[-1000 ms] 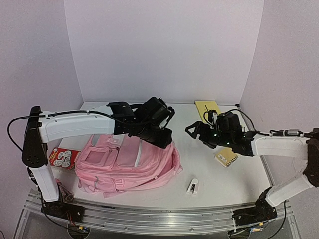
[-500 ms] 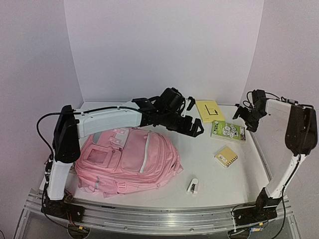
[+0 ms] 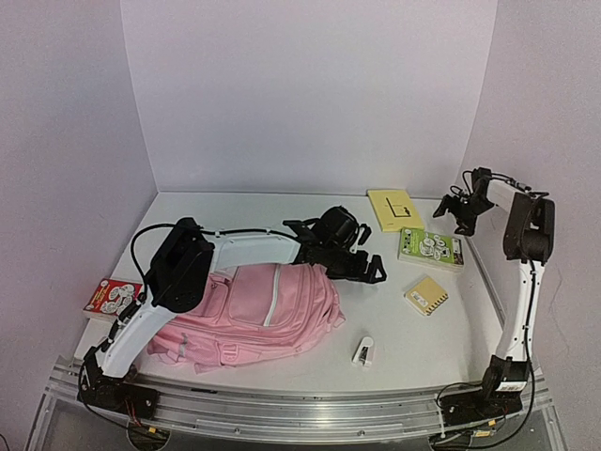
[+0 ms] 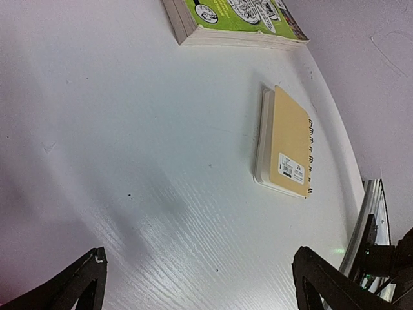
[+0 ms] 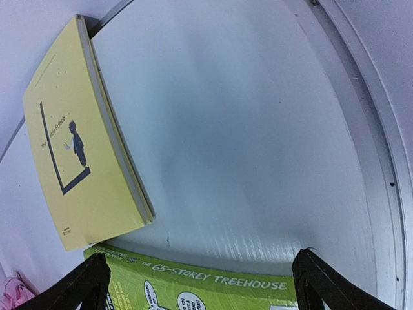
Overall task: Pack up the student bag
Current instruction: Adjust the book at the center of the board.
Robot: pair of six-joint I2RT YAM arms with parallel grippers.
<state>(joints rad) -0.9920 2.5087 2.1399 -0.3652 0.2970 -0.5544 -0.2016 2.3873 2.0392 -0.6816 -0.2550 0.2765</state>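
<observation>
Your left pincer is spread wide and holds nothing, hovering over bare counter just right of the backpack. The small tan spiral notepad lies ahead of it, between its two tips in the wrist view. The pink backpack lies flat on the left near part of the counter, with your left arm reaching across its upper edge. Your right pincer is spread too and grips nothing, up at the far right edge of the counter. Below it you can see the yellow book and the green book lying close together. A small white object sits near the front edge, right of the backpack, and a red and white book lies at the backpack's left side.
</observation>
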